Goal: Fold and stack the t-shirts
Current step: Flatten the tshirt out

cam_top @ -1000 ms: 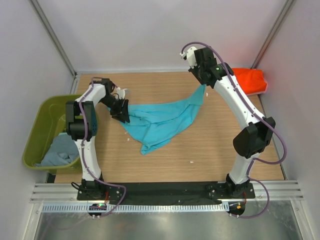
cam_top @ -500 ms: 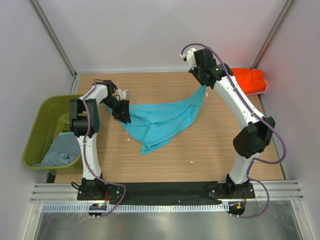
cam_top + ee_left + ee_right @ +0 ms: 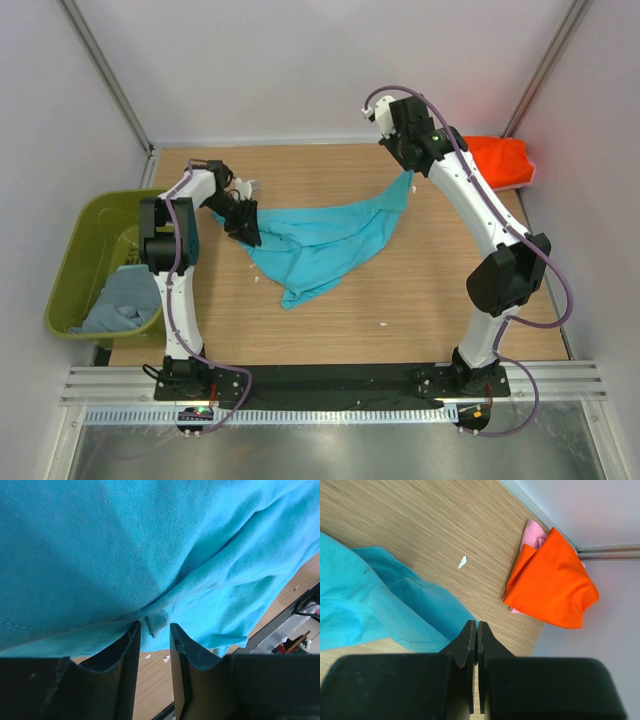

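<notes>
— Where is the bright turquoise t-shirt (image 3: 325, 245) of soft cloth?

— Crumpled across the middle of the pale wooden worktop (image 3: 430, 300). Its far right corner is lifted off the wood by the right gripper (image 3: 408, 172), whose black fingers are pressed together on the hem.

— And the left gripper (image 3: 154, 626)?

— Low over the cloth at the shirt's left edge. Its fingers stand a narrow gap apart with a ridge of turquoise between the tips. Whether they bite on it I cannot tell.

— The other shirts?

— A folded orange-red cloth t-shirt (image 3: 552, 585) lies in the worktop's far right corner, on a pink cloth t-shirt (image 3: 534, 532) of which only an edge shows. A dull grey-blue cloth t-shirt (image 3: 118, 300) is bunched in the olive-green plastic bin (image 3: 80, 235) off the left edge.
</notes>
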Tool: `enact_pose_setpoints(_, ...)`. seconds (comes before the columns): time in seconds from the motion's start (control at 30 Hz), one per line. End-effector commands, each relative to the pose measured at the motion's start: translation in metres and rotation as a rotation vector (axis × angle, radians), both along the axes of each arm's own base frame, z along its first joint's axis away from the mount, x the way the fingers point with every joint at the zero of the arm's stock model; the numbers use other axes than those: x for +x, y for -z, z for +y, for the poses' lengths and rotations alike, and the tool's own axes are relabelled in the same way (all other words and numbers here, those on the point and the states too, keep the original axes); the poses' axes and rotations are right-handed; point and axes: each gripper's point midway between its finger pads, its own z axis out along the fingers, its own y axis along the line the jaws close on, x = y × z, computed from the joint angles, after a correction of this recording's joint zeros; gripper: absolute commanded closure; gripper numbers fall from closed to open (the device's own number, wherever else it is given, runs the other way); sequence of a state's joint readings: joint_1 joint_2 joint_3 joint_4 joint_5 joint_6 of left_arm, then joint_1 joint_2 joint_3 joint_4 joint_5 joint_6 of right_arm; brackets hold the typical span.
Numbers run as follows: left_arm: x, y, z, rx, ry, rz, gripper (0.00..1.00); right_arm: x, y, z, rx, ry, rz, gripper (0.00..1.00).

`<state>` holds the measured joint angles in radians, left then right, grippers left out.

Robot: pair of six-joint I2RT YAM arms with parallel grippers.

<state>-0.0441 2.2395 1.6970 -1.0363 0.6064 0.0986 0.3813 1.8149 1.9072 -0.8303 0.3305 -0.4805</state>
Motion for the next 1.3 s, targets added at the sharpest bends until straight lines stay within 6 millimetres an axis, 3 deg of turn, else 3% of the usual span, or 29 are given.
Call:
enact_pose_setpoints(0.0,0.004,-0.015,-0.006,-0.016,-0.002,-0.050,0.69,0.001,-0.030,-0.005,0.022,0.010,-0.088,0.99)
enact_pose_setpoints(0.23,-0.004,-0.010,-0.014,-0.012,0.020,-0.030,0.73,0.001,-0.031,-0.005,0.025,0.011,-0.091,0.99)
enact_pose_setpoints(0.57,0.003,-0.021,0.002,0.088,-0.007,-0.098,0.74,0.001,-0.032,-0.007,0.030,0.014,-0.092,0.99)
enact_pose_setpoints(0.7,-0.002,-0.022,-0.003,0.082,0.000,-0.077,0.78,0.002,-0.034,-0.008,0.033,0.015,-0.096,0.99)
enact_pose_setpoints(1.03,-0.014,-0.015,-0.019,0.076,0.035,-0.051,0.78,0.003,-0.035,-0.007,0.037,0.014,-0.098,0.99)
enact_pose_setpoints(1.27,-0.014,-0.015,-0.022,0.081,0.040,-0.051,0.87,0.000,-0.036,-0.012,0.035,0.021,-0.099,0.99)
